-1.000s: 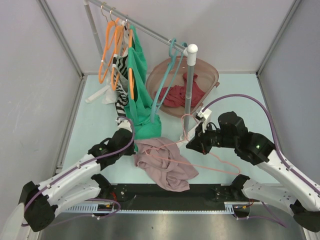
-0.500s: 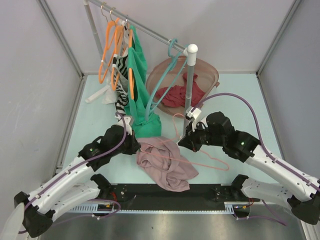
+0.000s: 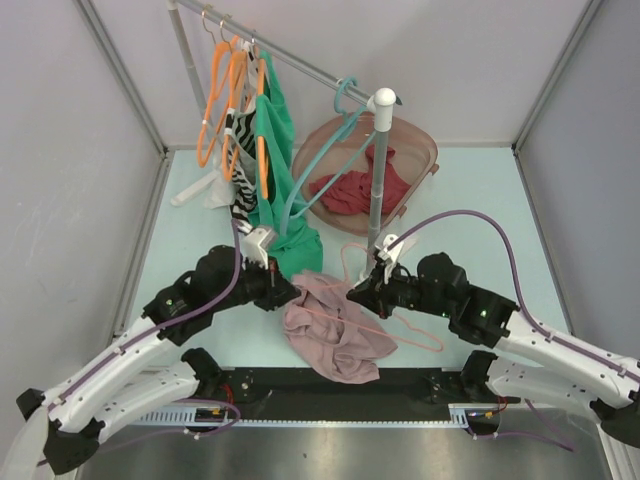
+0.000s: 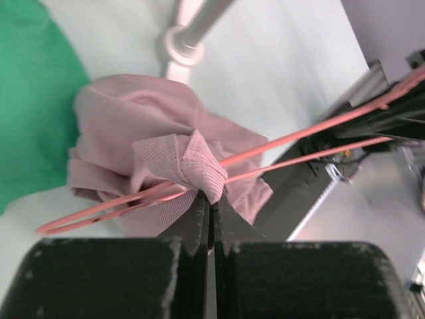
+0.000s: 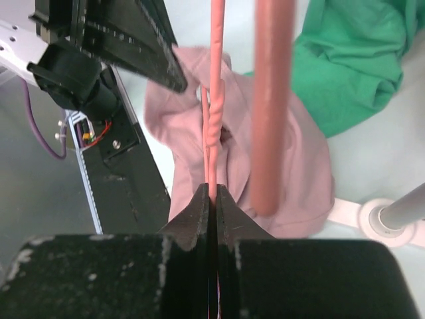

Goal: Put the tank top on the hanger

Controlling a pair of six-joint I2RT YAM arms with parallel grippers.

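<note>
While left hand (image 4: 211, 201) nips one tank top (image 4: 126, 116), right hand (image 5: 212, 194): one hanger (image 5: 216, 80).

Top view: bright, even, diffuse light from above. Faint soft shadows on the bench (image 3: 470, 200) beneath the arms. Dull sheen on the steel strip (image 3: 350, 450) at the near edge.

Left wrist: tank top (image 4: 179, 159) fold sharp; left claw (image 4: 211, 211) housing dark, soft-edged.

Right wrist: hanger (image 5: 269, 100) bar nearest the lens badly defocused; background mildly soft.

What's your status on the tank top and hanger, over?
Left claw shut on tank top fold. Right claw shut on hanger. Hanger lies across bunched top. Rack pole and green garment close behind.
</note>
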